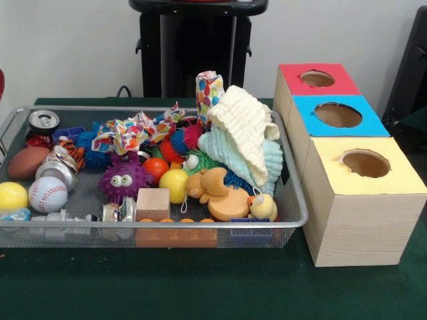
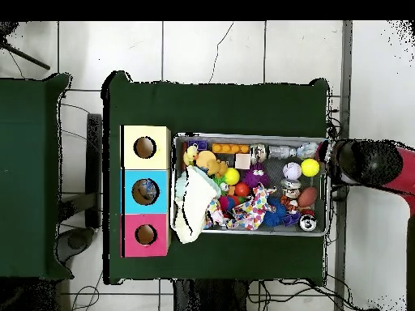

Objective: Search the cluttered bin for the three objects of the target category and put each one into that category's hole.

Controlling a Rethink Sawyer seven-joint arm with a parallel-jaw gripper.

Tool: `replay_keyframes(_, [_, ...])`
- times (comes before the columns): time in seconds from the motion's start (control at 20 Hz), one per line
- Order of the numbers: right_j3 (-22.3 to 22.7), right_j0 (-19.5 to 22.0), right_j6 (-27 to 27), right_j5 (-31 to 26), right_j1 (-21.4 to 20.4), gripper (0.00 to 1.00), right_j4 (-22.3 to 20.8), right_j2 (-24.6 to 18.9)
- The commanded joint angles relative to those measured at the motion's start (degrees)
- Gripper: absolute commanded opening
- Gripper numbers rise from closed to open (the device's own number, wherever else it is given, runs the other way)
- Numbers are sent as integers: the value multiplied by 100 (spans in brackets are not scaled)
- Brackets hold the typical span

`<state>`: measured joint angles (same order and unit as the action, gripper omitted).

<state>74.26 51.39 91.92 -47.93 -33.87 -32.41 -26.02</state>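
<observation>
white wall (image 1: 67, 47), tiled floor (image 2: 243, 48), green table (image 1: 200, 287)

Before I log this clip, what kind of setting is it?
Probably a robotics lab test station, not a home. A green-covered table holds a wire mesh bin crammed with toys and three wooden boxes topped red, blue and yellow, each with a round hole. Cables trail over the tiled floor.

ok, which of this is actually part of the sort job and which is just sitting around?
Job:
- wire bin
- its clutter as candidates, e.g. baseball, purple spiky ball
- red box, blue box, yellow box
- robot arm

Lying about:
- side table
- floor cables
</observation>
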Motion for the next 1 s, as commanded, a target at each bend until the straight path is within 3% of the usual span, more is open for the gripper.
replay_keyframes(0.05, [706, 85, -297, 318, -25, 0, 111, -128])
replay_keyframes(0.2, [658, 20, 53, 457, 197, 0, 128, -1])
replay_keyframes(0.45, [450, -62, 131, 506, 530, 0, 190, 10])
replay_keyframes(1.0, [414, -232, 464, 488, 852, 0, 332, 293])
